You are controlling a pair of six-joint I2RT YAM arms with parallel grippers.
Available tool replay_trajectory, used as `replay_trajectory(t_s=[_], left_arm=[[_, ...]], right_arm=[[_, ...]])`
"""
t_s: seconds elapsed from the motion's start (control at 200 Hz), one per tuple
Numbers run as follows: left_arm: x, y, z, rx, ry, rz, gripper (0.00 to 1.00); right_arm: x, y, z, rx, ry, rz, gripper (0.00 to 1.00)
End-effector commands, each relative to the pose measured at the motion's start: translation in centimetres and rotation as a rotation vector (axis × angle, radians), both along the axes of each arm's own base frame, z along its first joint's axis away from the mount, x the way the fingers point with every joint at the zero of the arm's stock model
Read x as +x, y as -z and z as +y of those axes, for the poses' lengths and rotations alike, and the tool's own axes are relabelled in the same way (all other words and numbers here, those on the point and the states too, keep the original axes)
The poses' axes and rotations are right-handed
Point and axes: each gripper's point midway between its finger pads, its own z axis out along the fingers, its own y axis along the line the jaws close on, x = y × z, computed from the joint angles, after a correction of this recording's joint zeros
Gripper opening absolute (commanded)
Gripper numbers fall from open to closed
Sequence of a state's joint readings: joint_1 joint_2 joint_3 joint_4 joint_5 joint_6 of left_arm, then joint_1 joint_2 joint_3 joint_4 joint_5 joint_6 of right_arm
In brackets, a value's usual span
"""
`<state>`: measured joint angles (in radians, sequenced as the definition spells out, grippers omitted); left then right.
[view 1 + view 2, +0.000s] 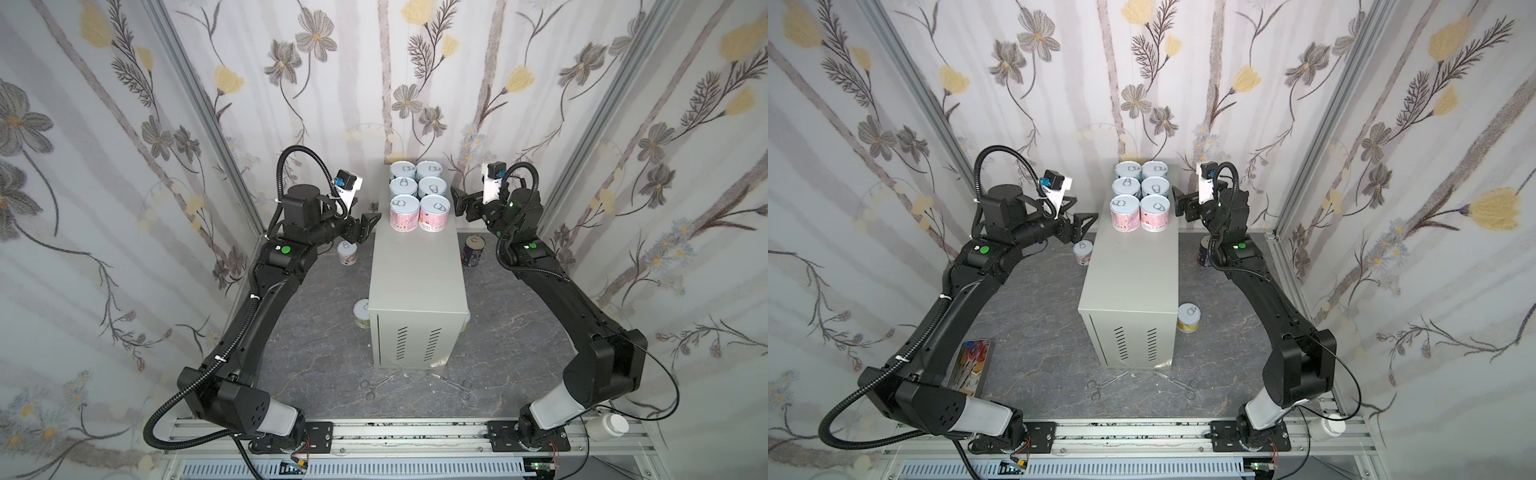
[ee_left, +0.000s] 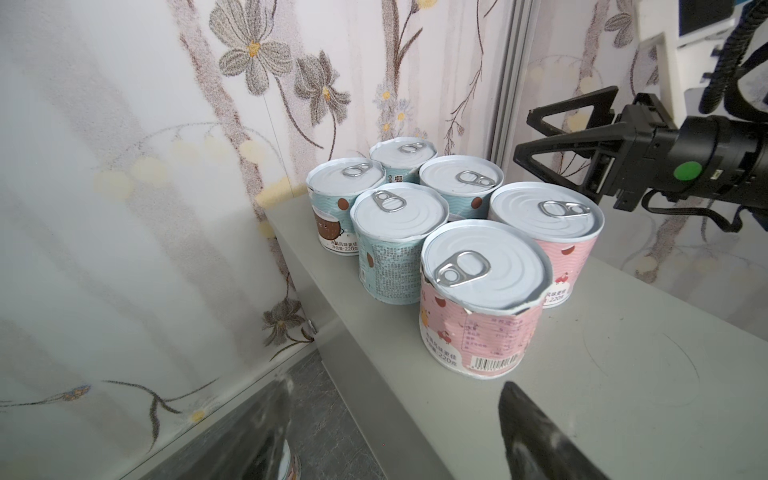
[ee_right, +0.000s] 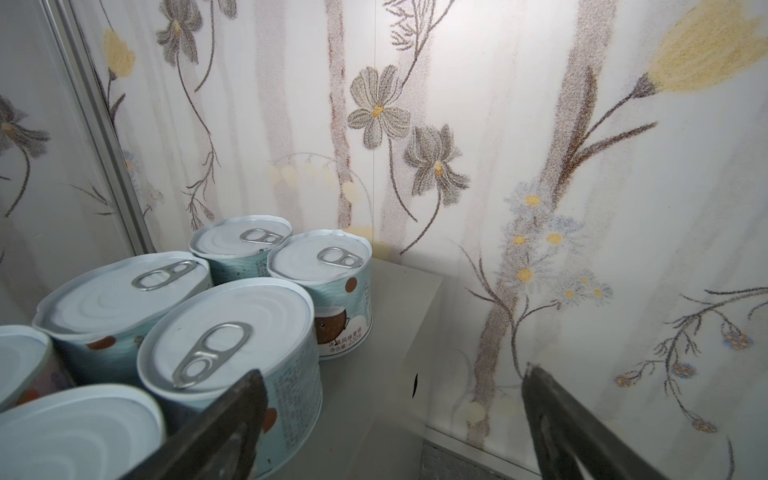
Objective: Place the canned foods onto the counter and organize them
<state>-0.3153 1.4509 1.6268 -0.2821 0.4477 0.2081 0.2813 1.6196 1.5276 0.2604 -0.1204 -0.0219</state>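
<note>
six cans (image 1: 419, 195) grouped on counter (image 1: 417, 274) far end | four left on floor | both end effectors (image 1: 368, 226) (image 1: 459, 201) apart, empty | cans rigid, slick; grip sidewalls

Six cans (image 1: 419, 196) crowd the counter (image 1: 417, 266) rear; its near half lies open

Top views: high overhead pair, facing down and toward the back wall, both covering the counter (image 1: 417, 266) and floor. Left wrist view: close, looking across the grouped cans (image 2: 449, 249). Right wrist view: closer, same cans (image 3: 232, 332), opposite side.
</note>
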Motion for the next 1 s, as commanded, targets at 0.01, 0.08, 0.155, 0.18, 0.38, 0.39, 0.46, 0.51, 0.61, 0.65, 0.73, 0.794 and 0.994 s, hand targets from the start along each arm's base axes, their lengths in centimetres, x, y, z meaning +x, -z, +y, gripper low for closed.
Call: replay_trajectory(t_s=[0.01,0.08,0.155,0.18,0.38,0.39,0.46,0.51,0.61,0.65,0.73,0.794,0.994], left_arm=[[0.0,-0.7,0.2,-0.002,-0.008,-0.034,0.79],[0.0,-0.6,0.3,-0.001,-0.011,-0.033,0.79],[0.0,-0.6,0.3,0.001,-0.011,-0.033,0.79],[0.0,-0.6,0.3,0.001,-0.011,-0.032,0.79],[0.1,-0.5,0.4,0.004,-0.016,-0.029,0.8],[0.1,-0.5,0.4,0.004,-0.016,-0.029,0.8],[0.1,-0.5,0.3,0.003,-0.016,-0.027,0.8],[0.1,-0.5,0.3,0.004,-0.016,-0.027,0.8],[0.2,-0.5,0.3,0.003,-0.016,-0.024,0.8],[0.3,-0.4,0.3,0.004,-0.017,-0.024,0.8],[0.3,-0.4,0.3,0.005,-0.018,-0.025,0.8],[0.4,-0.3,0.3,0.006,-0.018,-0.022,0.8],[0.6,0.0,0.2,0.01,-0.018,-0.017,0.8]], right_arm=[[0.8,-0.1,0.0,0.025,0.01,-0.011,0.96],[1.1,0.2,0.1,0.027,0.01,-0.007,0.96],[1.4,0.4,0.2,0.03,0.008,-0.002,0.96],[1.4,0.5,0.2,0.03,0.008,-0.001,0.96],[1.8,0.9,0.5,0.035,-0.005,0.011,0.96],[1.9,0.9,0.6,0.035,-0.007,0.012,0.96],[2.0,1.0,0.8,0.034,-0.015,0.015,0.96],[2.1,1.0,0.9,0.036,-0.019,0.016,0.96],[2.2,0.9,1.0,0.037,-0.024,0.014,0.96],[2.3,0.9,1.0,0.039,-0.024,0.013,0.96],[2.3,0.9,1.2,0.041,-0.03,0.014,0.96],[2.3,0.9,1.2,0.043,-0.031,0.016,0.96],[2.4,1.1,1.3,0.043,-0.035,0.018,0.96]])
